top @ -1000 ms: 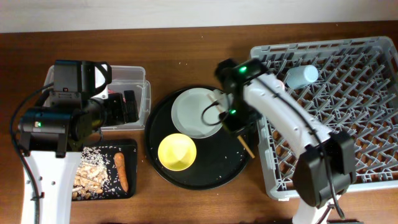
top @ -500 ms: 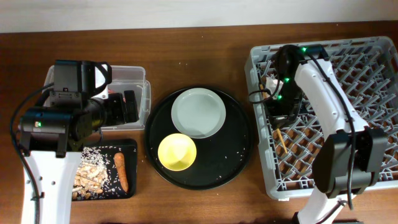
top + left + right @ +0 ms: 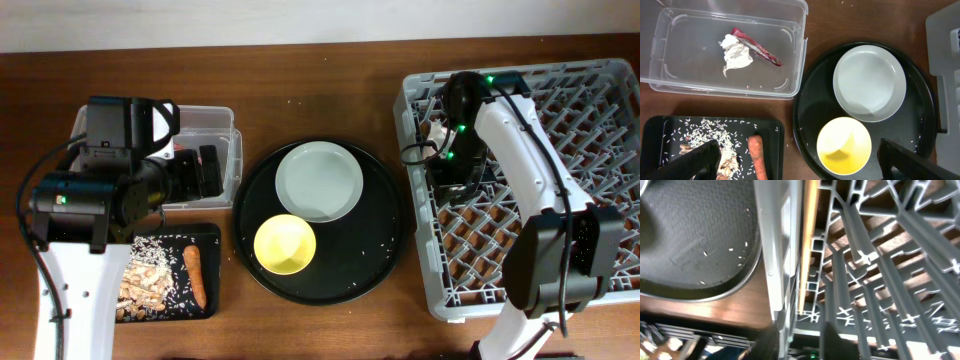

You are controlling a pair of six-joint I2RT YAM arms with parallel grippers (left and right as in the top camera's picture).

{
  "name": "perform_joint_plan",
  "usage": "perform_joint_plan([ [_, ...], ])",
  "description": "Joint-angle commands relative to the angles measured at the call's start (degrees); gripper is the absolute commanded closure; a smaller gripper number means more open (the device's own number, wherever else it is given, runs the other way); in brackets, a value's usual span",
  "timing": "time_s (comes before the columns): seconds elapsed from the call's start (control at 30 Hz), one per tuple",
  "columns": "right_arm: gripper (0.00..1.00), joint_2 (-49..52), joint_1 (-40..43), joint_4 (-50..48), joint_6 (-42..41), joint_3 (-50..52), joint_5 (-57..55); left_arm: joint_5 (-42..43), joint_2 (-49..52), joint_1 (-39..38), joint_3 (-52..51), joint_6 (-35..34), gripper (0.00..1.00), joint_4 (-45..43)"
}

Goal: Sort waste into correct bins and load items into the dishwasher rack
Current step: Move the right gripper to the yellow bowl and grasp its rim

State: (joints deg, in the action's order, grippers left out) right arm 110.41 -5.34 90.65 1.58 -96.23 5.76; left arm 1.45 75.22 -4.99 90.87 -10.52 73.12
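Note:
My right gripper hangs low over the left edge of the grey dishwasher rack, its jaws a little apart and holding nothing. A wooden chopstick lies along the rack's left wall, free of the fingers. The grey-green plate and yellow bowl sit on the round black tray. My left gripper is wide open and empty, above the gap between the bowl and the small black tray bin. That bin holds the carrot piece and the scraps with rice. In the clear tub lie the tissue and the red wrapper.
The right arm lies across the rack's upper left part in the overhead view and hides what is under it. Loose rice grains dot the round black tray. Bare wooden table runs along the far side and between the tray and the bins.
The right arm swung from the plate on the round tray over to the rack's left edge with the chopsticks. Its jaws then parted and the chopsticks dropped out of them. The left arm stayed still.

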Motion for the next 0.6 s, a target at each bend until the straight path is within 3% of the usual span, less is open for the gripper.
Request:
perform_joint_plan([
  [0.0, 0.59, -0.6, 0.2, 0.0, -0.6, -0.7, -0.5, -0.2, 0.1, 0.3, 0.1, -0.7, 0.01, 0.0],
  [0.1, 0.6, -0.6, 0.2, -0.1, -0.6, -0.7, 0.5, -0.2, 0.1, 0.3, 0.1, -0.7, 0.01, 0.0],
  [0.23, 0.63, -0.6, -1.7, -0.7, 0.8, -0.7, 11.9, -0.2, 0.1, 0.3, 0.1, -0.7, 0.01, 0.0],
  [0.37, 0.63, -0.6, -11.7, -4.5, -0.9, -0.6, 17.2, -0.2, 0.1, 0.3, 0.1, -0.7, 0.01, 0.0],
  [0.57, 0.63, -0.5, -28.3, -21.3, -12.3, 5.2, 17.1, -0.2, 0.1, 0.3, 0.1, -0.7, 0.01, 0.0],
])
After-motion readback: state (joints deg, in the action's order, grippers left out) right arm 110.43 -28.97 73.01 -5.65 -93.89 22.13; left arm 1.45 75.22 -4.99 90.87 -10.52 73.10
